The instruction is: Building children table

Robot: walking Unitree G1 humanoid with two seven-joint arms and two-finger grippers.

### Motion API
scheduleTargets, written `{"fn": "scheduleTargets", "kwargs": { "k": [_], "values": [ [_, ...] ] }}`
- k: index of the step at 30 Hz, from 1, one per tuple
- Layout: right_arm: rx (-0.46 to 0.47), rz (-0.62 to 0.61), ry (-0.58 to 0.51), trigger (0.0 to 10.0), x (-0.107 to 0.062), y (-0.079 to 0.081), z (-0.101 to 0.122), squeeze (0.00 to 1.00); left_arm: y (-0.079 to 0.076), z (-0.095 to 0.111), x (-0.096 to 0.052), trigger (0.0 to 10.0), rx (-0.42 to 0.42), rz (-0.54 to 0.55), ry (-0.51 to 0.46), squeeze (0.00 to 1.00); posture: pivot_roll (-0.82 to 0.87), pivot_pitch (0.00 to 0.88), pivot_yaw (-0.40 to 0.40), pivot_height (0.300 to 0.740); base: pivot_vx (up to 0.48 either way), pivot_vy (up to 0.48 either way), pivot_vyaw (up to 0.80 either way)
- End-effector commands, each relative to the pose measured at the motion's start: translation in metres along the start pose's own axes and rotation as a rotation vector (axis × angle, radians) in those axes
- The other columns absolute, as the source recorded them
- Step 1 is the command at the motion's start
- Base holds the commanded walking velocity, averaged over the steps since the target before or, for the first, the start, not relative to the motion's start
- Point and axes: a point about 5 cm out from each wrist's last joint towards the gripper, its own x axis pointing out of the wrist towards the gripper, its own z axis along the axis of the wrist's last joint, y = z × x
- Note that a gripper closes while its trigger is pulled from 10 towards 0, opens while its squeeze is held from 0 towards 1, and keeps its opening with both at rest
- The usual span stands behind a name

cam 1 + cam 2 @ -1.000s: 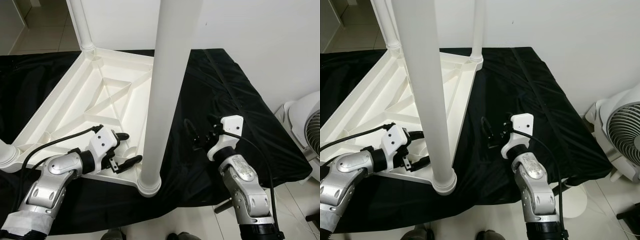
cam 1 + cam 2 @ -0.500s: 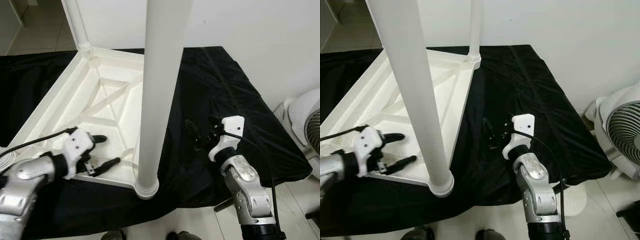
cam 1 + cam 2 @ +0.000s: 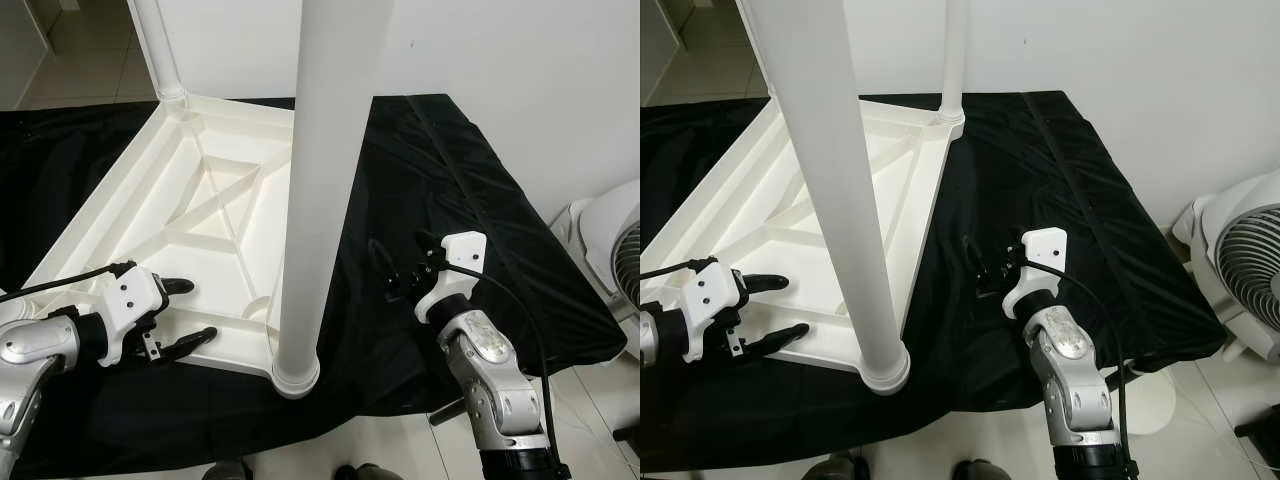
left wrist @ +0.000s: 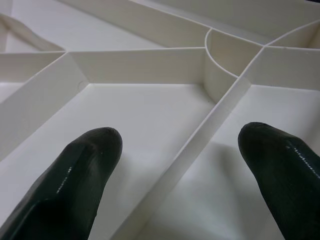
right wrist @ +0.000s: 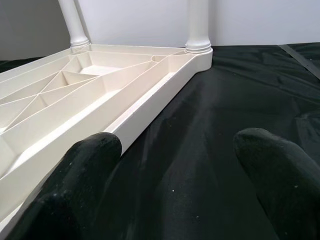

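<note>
A white ribbed children's table top (image 3: 215, 200) lies upside down on a black cloth (image 3: 450, 180). White legs stand upright in its corners: a near leg (image 3: 320, 180), a far left leg (image 3: 160, 45) and a far right leg (image 3: 952, 60). My left gripper (image 3: 200, 308) is open at the top's near edge, left of the near leg. In the left wrist view its fingers (image 4: 90, 165) straddle a rib. My right gripper (image 3: 385, 268) is open and empty just above the cloth, right of the table top; its fingers (image 5: 95, 160) point along the top's side rim.
A white fan (image 3: 1240, 270) stands on the floor at the right. A white wall runs behind the cloth. The cloth's front edge drops to a tiled floor near my body.
My left gripper has drawn back to the left along the near edge, away from the near leg's base, still open. The right arm has not moved. The head view has hardly shifted.
</note>
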Motion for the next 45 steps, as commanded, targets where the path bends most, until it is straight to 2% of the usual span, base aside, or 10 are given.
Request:
{"fn": "scheduleTargets", "kwargs": {
  "k": [1, 3, 6, 17, 19, 21, 22, 23, 37, 45],
  "values": [
    [0.001, 0.011, -0.001, 10.0, 0.0, 0.002, 0.001, 0.0, -0.012, -0.014, 0.007, 10.0, -0.035, -0.064, 0.058, 0.0, 0.13, 0.112, -0.01, 0.74, 0.0, 0.0, 0.0],
    [0.0, 0.011, -0.001, 10.0, 0.0, 0.001, 0.001, 0.0, -0.011, -0.015, 0.008, 10.0, -0.022, -0.066, 0.062, 0.0, 0.13, 0.113, -0.01, 0.74, 0.0, 0.0, 0.0],
    [-0.006, 0.009, -0.003, 10.0, 0.0, 0.001, 0.002, 0.0, -0.006, -0.019, 0.018, 10.0, 0.003, -0.068, 0.113, 0.0, 0.12, 0.114, -0.008, 0.74, 0.0, 0.0, 0.0],
    [-0.008, 0.005, 0.001, 10.0, -0.003, 0.001, 0.002, 0.0, 0.016, -0.022, 0.03, 10.0, -0.053, -0.046, 0.163, 0.0, 0.11, 0.12, 0.005, 0.74, 0.0, 0.0, 0.0],
    [-0.009, 0.003, 0.001, 10.0, -0.003, 0.001, 0.002, 0.0, 0.017, -0.023, 0.029, 6.8, -0.052, -0.049, 0.167, 0.0, 0.11, 0.122, 0.009, 0.74, 0.0, 0.0, 0.0],
    [-0.01, 0.0, 0.002, 10.0, -0.004, 0.001, 0.002, 0.0, 0.019, -0.024, 0.028, 2.5, -0.054, -0.045, 0.17, 0.0, 0.11, 0.121, 0.012, 0.74, 0.0, 0.0, 0.0],
    [-0.009, -0.001, 0.002, 10.0, -0.004, 0.001, 0.002, 0.0, 0.02, -0.024, 0.027, 2.5, -0.057, -0.037, 0.167, 0.0, 0.11, 0.121, 0.012, 0.74, 0.0, 0.0, 0.0],
    [-0.008, -0.002, 0.002, 10.0, -0.004, 0.001, 0.001, 0.0, 0.023, -0.024, 0.026, 0.0, -0.068, -0.02, 0.163, 0.0, 0.11, 0.12, 0.013, 0.74, 0.0, 0.0, 0.0],
    [0.0, 0.007, -0.001, 10.0, -0.002, 0.004, 0.001, 0.0, 0.024, -0.028, 0.02, 0.0, -0.132, 0.056, 0.142, 0.0, 0.12, 0.105, 0.005, 0.74, 0.0, 0.0, 0.0],
    [-0.005, 0.016, -0.001, 10.0, 0.0, 0.005, 0.001, 0.0, 0.026, -0.025, 0.024, 0.0, -0.142, 0.105, 0.103, 0.0, 0.12, 0.097, -0.003, 0.74, 0.0, 0.0, 0.0]
  ]
}}
